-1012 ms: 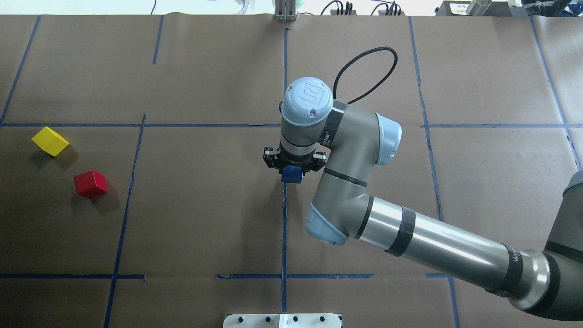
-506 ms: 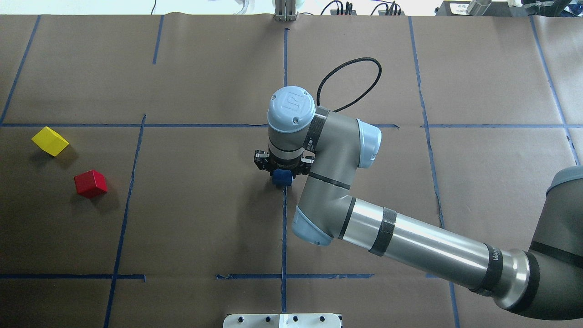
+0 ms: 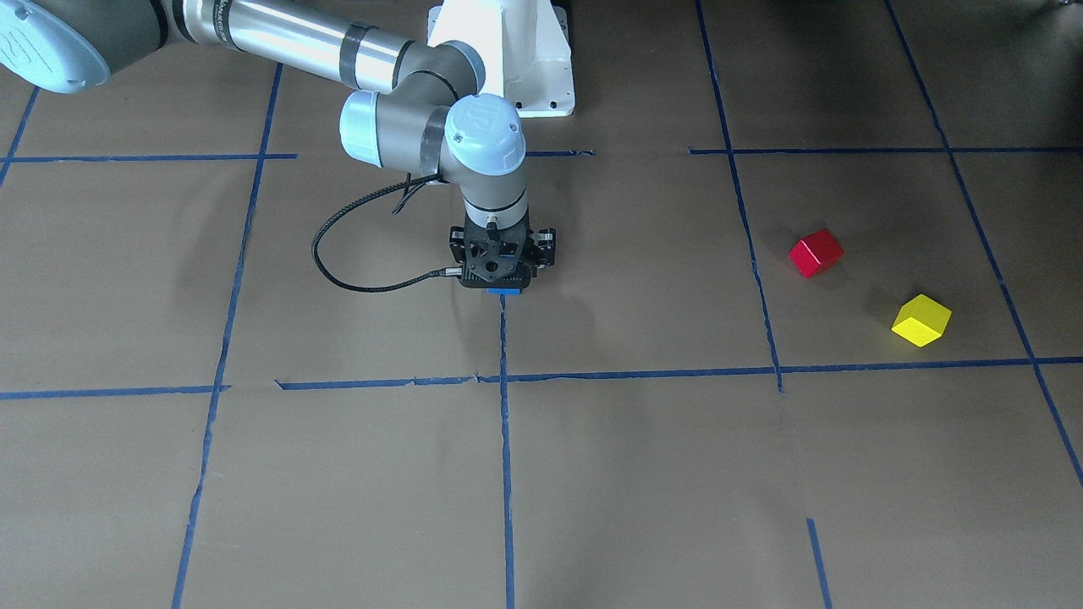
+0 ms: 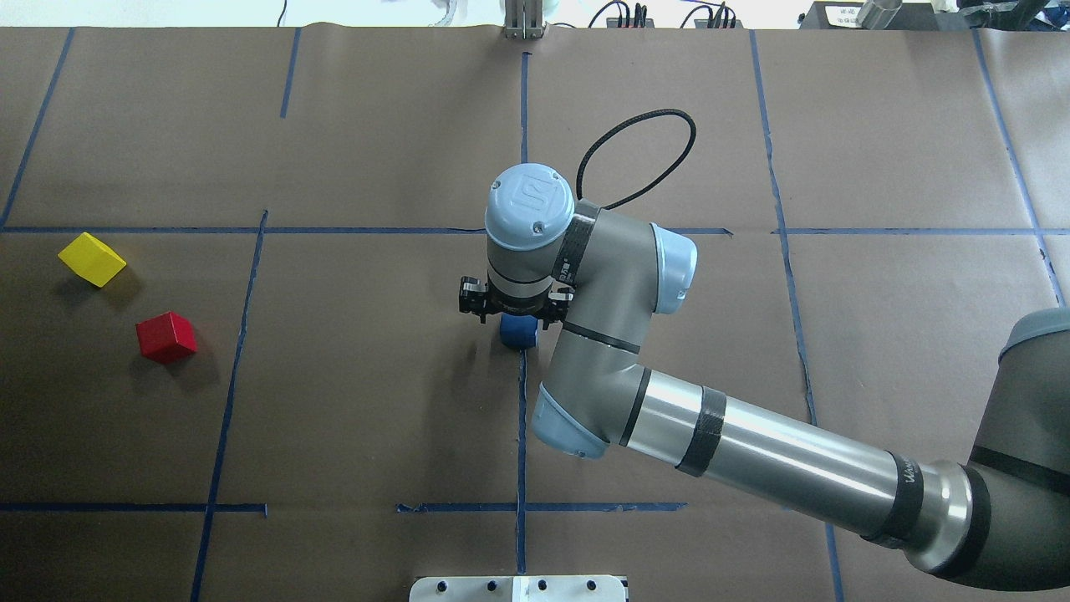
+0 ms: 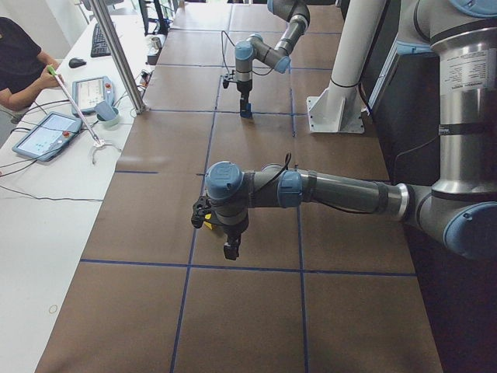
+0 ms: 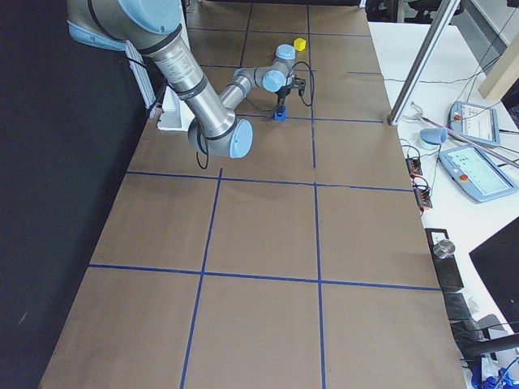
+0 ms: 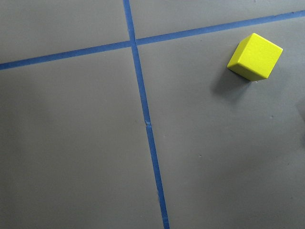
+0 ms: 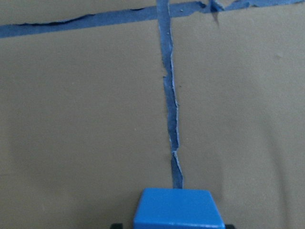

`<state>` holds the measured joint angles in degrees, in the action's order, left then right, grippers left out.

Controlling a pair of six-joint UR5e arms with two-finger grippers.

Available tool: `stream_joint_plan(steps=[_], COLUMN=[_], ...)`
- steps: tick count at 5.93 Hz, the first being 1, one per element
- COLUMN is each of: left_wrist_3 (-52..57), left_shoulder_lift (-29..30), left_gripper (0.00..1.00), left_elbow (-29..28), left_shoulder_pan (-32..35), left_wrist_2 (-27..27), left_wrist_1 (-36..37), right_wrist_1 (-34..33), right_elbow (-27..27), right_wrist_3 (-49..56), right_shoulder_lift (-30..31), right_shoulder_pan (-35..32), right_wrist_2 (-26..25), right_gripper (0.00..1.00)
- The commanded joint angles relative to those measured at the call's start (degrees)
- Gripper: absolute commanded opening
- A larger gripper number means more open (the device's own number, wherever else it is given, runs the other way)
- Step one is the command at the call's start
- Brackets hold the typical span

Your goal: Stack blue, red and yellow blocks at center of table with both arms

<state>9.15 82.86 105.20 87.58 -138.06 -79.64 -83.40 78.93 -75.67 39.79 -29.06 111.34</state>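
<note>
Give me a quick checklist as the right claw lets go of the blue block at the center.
1. Grip on blue block by right claw: being released, fingers opening.
2. Placement over center tape line: ok.
3. Contact with table: cannot tell.
4. Spot free of red block and yellow block: ok, both far off to the robot's left.
5. State of left claw: cannot tell.

Middle block sits on the table at its centre, right on the tape line that runs away from the robot. It's between the fingers of the right gripper, which stands straight over it. Off at the left end, two more: the near block, and beyond it, further left, the far block, the two apart. Left gripper hangs near that far block.
</note>
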Motion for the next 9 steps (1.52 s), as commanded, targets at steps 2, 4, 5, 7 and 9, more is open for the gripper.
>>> stream_joint_plan(steps=[2, 4, 5, 7, 9], left_wrist_3=[-34.02, -61.57, -71.28, -74.71, -74.72], left_shoulder_lift=[0.38, 1.42, 4.22, 7.31, 7.58], left_gripper=[1.00, 1.00, 1.00, 1.00, 1.00], left_elbow=[0.36, -0.26, -0.69, -2.10, -3.85], left_shoulder_pan=[-12.28, -25.09, -33.09, -36.33, -38.88], left_wrist_2=[-4.41, 0.81, 6.95, 8.60, 10.88], left_wrist_1=[-17.74, -29.83, -32.57, -32.69, -32.86], right_wrist_1=[-5.45, -5.29, -5.20, -5.02, -5.02], right_elbow=[15.74, 31.05, 31.28, 31.20, 31.02], right_wrist_3=[0.43, 6.55, 6.76, 6.68, 6.68], right_shoulder_lift=[6.38, 21.31, 22.08, 22.17, 22.17], right_shoulder_pan=[-7.56, -12.58, -12.51, -12.16, -11.98], right_wrist_2=[7.10, 12.22, 12.23, 11.62, 11.44], right_gripper=[1.00, 1.00, 1.00, 1.00, 1.00])
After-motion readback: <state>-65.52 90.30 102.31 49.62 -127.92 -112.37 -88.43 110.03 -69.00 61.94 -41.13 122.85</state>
